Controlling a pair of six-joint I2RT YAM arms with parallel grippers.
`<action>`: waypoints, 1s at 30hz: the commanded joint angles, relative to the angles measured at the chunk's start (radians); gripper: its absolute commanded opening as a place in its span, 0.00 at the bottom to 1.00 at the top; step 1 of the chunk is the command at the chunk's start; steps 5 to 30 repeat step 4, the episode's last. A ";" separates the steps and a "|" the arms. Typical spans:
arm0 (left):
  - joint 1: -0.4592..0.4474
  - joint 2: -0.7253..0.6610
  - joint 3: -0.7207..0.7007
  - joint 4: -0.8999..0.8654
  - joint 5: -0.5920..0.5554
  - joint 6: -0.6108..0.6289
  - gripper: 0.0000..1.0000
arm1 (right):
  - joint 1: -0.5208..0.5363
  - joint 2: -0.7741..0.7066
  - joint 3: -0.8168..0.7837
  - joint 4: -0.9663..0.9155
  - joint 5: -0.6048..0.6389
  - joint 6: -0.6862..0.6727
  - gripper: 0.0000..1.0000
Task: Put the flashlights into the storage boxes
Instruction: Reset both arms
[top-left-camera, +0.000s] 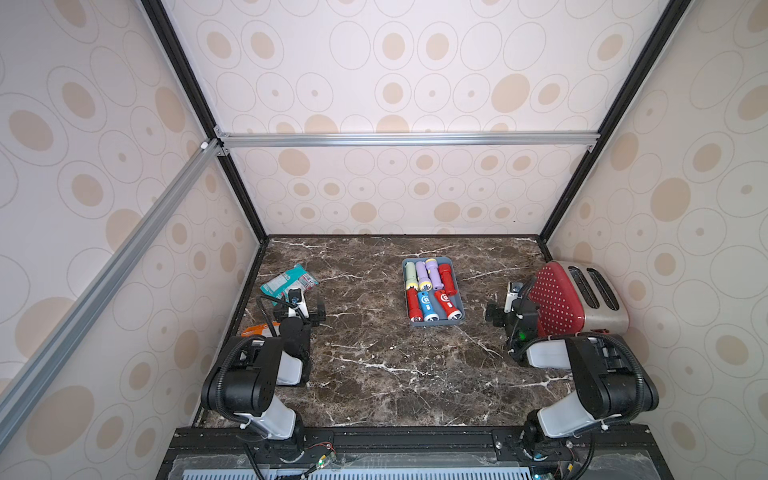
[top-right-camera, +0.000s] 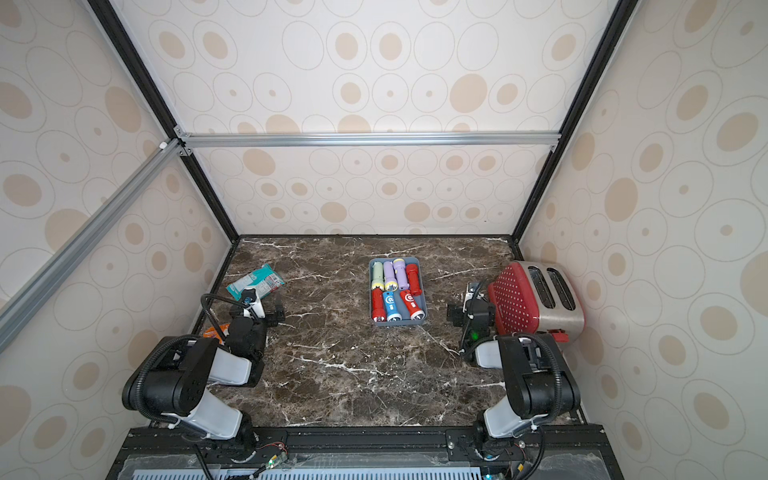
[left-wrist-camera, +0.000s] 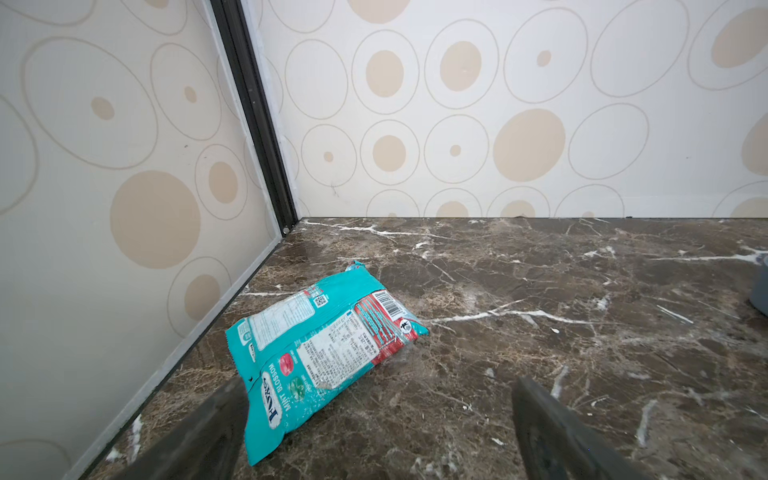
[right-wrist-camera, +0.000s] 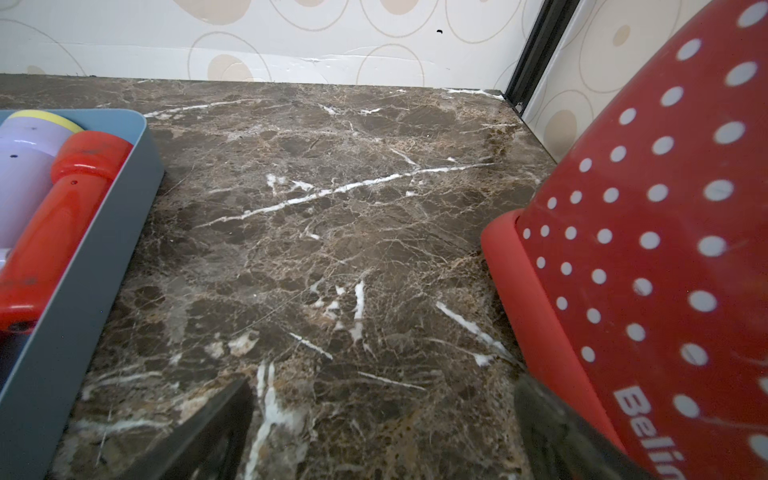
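Several flashlights lie in the blue-grey storage box (top-left-camera: 436, 323) at mid table in both top views: pale green (top-left-camera: 410, 274), two lilac (top-left-camera: 422, 274), a red one (top-left-camera: 445, 276) in the far row, then red (top-left-camera: 413, 305), blue (top-left-camera: 427, 305) and red (top-left-camera: 446, 303) in the near row. My left gripper (top-left-camera: 301, 305) is open at the left, well away from the box. In the right wrist view my right gripper (right-wrist-camera: 380, 386) stands open over bare marble between the box wall (right-wrist-camera: 83, 291) and the toaster; a red flashlight (right-wrist-camera: 62, 216) shows inside.
A red dotted toaster (top-left-camera: 577, 295) stands against the right wall, close to my right gripper. A teal snack packet (left-wrist-camera: 320, 345) lies just ahead of my left gripper, near the left wall. An orange packet (top-left-camera: 254, 330) sits behind the left arm.
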 joint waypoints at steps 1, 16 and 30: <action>0.006 0.000 0.009 -0.008 0.012 -0.003 0.99 | -0.002 0.001 0.023 0.002 -0.007 0.002 0.99; 0.006 -0.003 0.009 -0.014 0.014 -0.004 0.99 | -0.002 -0.003 0.016 0.009 -0.007 0.002 1.00; 0.006 -0.003 0.009 -0.014 0.014 -0.004 0.99 | -0.002 -0.003 0.016 0.009 -0.007 0.002 1.00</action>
